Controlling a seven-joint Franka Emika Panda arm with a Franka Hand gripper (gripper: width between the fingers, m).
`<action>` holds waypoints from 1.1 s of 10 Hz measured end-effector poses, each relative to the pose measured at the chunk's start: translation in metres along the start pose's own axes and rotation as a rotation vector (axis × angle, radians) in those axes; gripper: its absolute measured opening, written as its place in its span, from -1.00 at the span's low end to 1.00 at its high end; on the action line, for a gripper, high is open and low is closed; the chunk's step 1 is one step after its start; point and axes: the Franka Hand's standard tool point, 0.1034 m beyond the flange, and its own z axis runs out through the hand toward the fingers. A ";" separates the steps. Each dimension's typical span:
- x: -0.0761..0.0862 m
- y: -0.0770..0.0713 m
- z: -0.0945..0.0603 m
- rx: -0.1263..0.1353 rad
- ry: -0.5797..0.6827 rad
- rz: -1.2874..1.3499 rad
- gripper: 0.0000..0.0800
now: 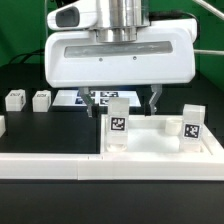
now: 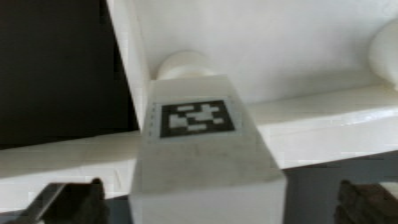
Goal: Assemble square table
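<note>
The square table top (image 1: 155,140) lies rim-up. My claw (image 1: 125,106) hangs spread astride an upright leg (image 2: 205,130) at its corner socket, pinching nothing. Loose leg blocks (image 1: 14,100) (image 1: 41,100) sit well apart. Next, I judge: close, twist it home.

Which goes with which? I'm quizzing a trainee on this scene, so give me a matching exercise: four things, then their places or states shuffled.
1 gripper
2 marker board
3 two loose legs
4 leg under the gripper

A upright between the fingers
B open
C lying at the exterior view's left
D flat on the table, behind the gripper

Pairs: 1-B; 2-D; 3-C; 4-A
</note>
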 end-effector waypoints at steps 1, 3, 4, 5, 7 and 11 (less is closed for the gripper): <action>0.001 0.000 0.002 -0.008 0.007 -0.013 0.62; 0.000 0.001 0.002 -0.008 0.006 -0.012 0.55; 0.000 0.001 0.002 -0.008 0.006 -0.012 0.10; 0.000 0.002 0.002 -0.009 0.006 -0.011 0.10; 0.000 0.002 0.002 -0.009 0.005 -0.011 -0.27; 0.004 0.002 0.004 -0.015 0.026 0.188 -0.27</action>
